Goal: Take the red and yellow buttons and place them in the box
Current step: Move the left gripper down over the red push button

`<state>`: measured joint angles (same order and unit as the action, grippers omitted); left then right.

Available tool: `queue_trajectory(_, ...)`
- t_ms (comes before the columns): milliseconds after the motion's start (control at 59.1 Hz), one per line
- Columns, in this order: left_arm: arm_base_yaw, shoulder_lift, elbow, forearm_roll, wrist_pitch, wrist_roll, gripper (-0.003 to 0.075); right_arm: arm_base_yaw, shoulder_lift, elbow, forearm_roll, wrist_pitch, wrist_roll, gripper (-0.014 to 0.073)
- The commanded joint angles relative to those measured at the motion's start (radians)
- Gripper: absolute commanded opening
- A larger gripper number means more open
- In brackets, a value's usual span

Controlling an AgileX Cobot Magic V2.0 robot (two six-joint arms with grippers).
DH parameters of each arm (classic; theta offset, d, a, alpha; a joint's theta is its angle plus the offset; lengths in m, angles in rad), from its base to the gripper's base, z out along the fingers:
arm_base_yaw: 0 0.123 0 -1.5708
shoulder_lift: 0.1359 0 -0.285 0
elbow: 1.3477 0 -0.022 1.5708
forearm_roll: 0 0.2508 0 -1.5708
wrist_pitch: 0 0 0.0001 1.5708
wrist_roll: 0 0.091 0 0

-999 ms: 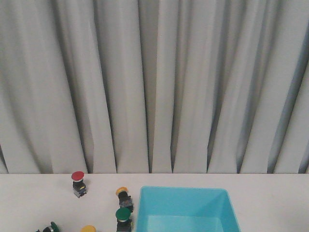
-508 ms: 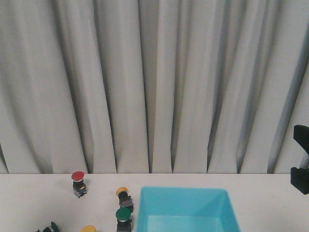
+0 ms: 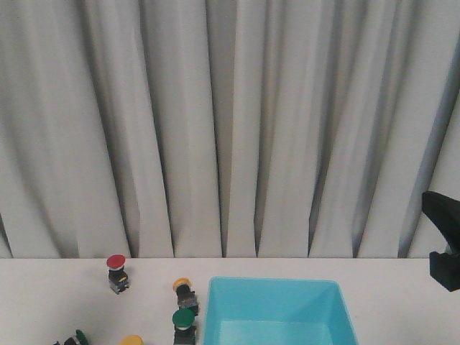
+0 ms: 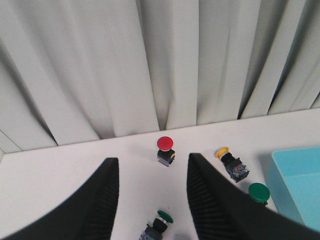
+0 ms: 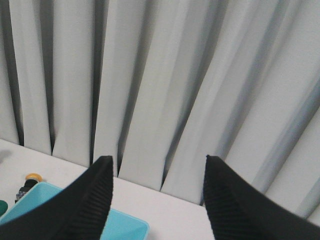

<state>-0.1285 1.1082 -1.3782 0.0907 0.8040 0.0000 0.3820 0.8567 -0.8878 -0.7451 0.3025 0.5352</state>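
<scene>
A red button (image 3: 116, 272) stands upright at the back left of the table. A yellow button (image 3: 185, 290) lies on its side just left of the light blue box (image 3: 273, 282). Another yellow cap (image 3: 131, 340) shows at the bottom edge. My left gripper (image 4: 152, 159) is open and empty above the table; the red button (image 4: 165, 149) lies ahead between its fingers, and the yellow button (image 4: 230, 161) and the box (image 4: 295, 153) are off to one side. My right gripper (image 5: 157, 157) is open and empty, raised to the right of the box. It shows at the front view's right edge (image 3: 442, 241).
A green-capped button (image 3: 184, 322) stands beside the box's left wall and another (image 3: 75, 338) lies at the bottom left. They also show in the left wrist view, one (image 4: 259, 192) upright and one (image 4: 159, 225) lying. A grey curtain (image 3: 230, 129) hangs behind the white table (image 3: 57, 287).
The right arm has come into the front view at the right edge and shifted a little further in. The buttons and the box have not moved.
</scene>
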Motion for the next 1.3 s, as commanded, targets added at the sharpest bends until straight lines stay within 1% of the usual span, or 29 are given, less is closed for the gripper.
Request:
queue_trajectory(0,-0.005,-0.004,-0.021,-0.007,-0.074,-0.013,0.0326,0.000,-0.005,-0.034,-0.020,-0.083,-0.006,0.0410)
queue_trajectory(102,-0.005,-0.003,-0.021,-0.014,-0.127,-0.013,0.0326,0.000,-0.005,-0.034,-0.020,-0.102,-0.006,0.0410)
queue_trajectory(220,-0.005,0.006,-0.021,-0.032,-0.109,-0.013,0.0326,0.000,-0.005,-0.034,-0.013,-0.119,-0.004,0.0408)
queue_trajectory(339,-0.005,0.041,-0.021,-0.032,0.004,-0.010,0.0326,0.000,-0.005,-0.034,-0.013,-0.110,-0.005,0.0403)
queue_trajectory(474,-0.005,0.124,-0.021,-0.034,0.179,0.061,0.0326,0.000,-0.005,-0.034,-0.009,-0.048,-0.005,0.0403)
queue_trajectory(610,-0.005,0.208,-0.021,-0.075,0.264,0.076,0.0326,0.000,-0.005,-0.034,0.015,-0.003,-0.006,0.0403)
queue_trajectory(728,-0.005,0.272,-0.021,-0.114,0.293,0.076,0.0326,0.000,0.007,-0.034,0.055,0.030,-0.006,0.0403)
queue_trajectory(847,-0.005,0.323,-0.021,-0.120,0.316,0.087,0.0326,0.000,0.045,-0.034,0.105,0.092,-0.012,0.0403)
queue_trajectory(931,-0.005,0.350,-0.021,-0.120,0.335,0.111,0.0326,0.000,0.077,-0.034,0.163,0.131,-0.053,0.0403)
queue_trajectory(1050,-0.006,0.378,-0.021,-0.122,0.345,0.126,0.0330,0.000,0.112,-0.034,0.252,0.135,-0.108,0.0404)
queue_trajectory(1168,-0.016,0.411,-0.021,-0.119,0.348,0.128,0.0353,0.000,0.131,-0.034,0.283,0.147,-0.125,0.0404)
queue_trajectory(1287,-0.038,0.465,-0.021,-0.116,0.347,0.142,0.0402,0.000,0.135,-0.034,0.285,0.158,-0.143,0.0404)
